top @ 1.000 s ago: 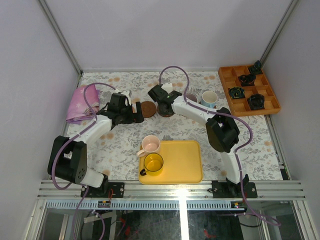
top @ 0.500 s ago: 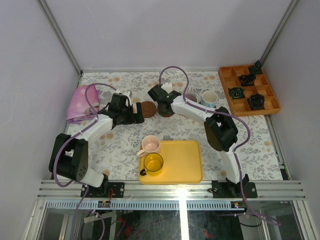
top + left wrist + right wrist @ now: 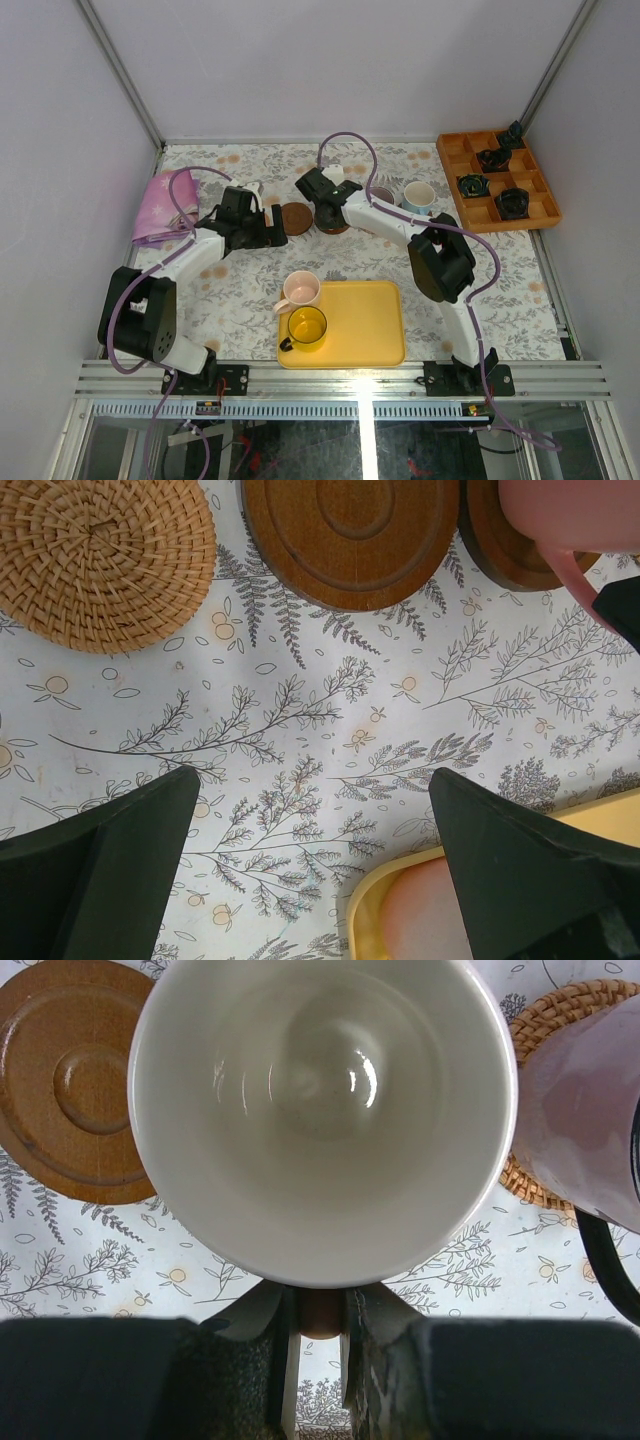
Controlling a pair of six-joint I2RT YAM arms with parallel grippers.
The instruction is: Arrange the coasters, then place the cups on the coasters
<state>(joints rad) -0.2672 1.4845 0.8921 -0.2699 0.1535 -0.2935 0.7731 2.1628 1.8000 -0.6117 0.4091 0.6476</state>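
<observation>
1. Since a second earlier almost nothing has changed: in the top view both arms' elbows have shifted very slightly, while the grippers, cups and coasters lie where they did.
2. The right gripper (image 3: 318, 1335) is clamped on the handle of the pink cup (image 3: 322, 1110), white inside, which sits over a dark coaster (image 3: 482, 550); whether the two touch is unclear.
3. The left gripper (image 3: 315, 870) hovers with its fingers wide apart, holding nothing, and a wooden coaster (image 3: 350, 530) lies at its 2 o'clock.
4. Only the left wrist view shows clearly a tan woven coaster (image 3: 100, 560) at 9 o'clock of the wooden one.
5. Only the right wrist view shows that the grey-purple cup (image 3: 580, 1110), at 3 o'clock of the pink cup, stands on a second woven coaster (image 3: 545, 1010).
6. Only the top view shows the light blue cup (image 3: 419, 197) further toward 3 o'clock, and the yellow cup (image 3: 306, 327) on the yellow tray (image 3: 365, 330). The pale pink cup (image 3: 300, 291) is at the tray's 10 o'clock corner.
</observation>
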